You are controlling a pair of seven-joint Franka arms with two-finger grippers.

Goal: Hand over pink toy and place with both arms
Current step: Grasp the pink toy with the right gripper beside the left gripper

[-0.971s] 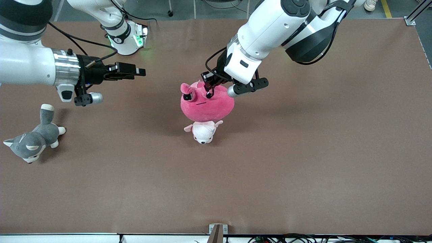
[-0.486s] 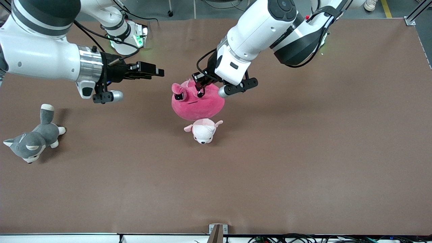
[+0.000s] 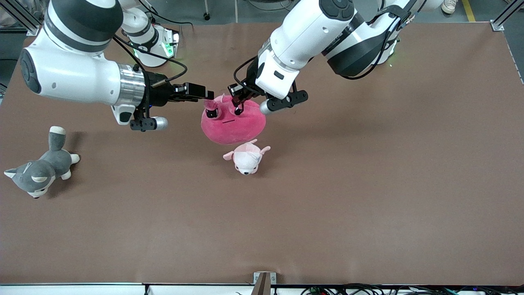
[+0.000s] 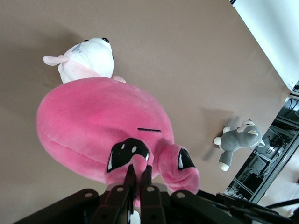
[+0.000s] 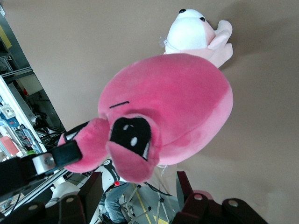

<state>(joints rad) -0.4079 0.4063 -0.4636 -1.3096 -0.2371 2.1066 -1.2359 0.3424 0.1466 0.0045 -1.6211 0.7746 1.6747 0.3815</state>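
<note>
Brown table (image 3: pixel 368 196), three plush toys, both arms over the strip by the edge where the bases stand. You've got the pink toy (image 3: pixel 233 125) hanging in the air from the left gripper (image 3: pixel 237 107), whose fingers are pinched tight on fabric at the top of the toy, at one of the eyes. It hangs over the middle of the table, just above the small pale plush (image 3: pixel 247 159), not touching it.

Change over the last second: the left arm carried the toy toward the right arm's end, and the right arm swung in from that end. The right gripper (image 3: pixel 204 95) now sits right at the toy's ear, with its fingers (image 5: pixel 184 189) spread wide and the toy between them, not yet closed. So you're at the handover point; I'd judge the next move to be closing the right gripper before the left lets go.

Toy look: round hot-pink blob, soft and squashy, angry black eyes, thin line mouth, small ears. It sags below the pinch, so expect swing on release.

Grey husky (image 3: pixel 39 170) lies near the right arm's end, well apart, untouched.
</note>
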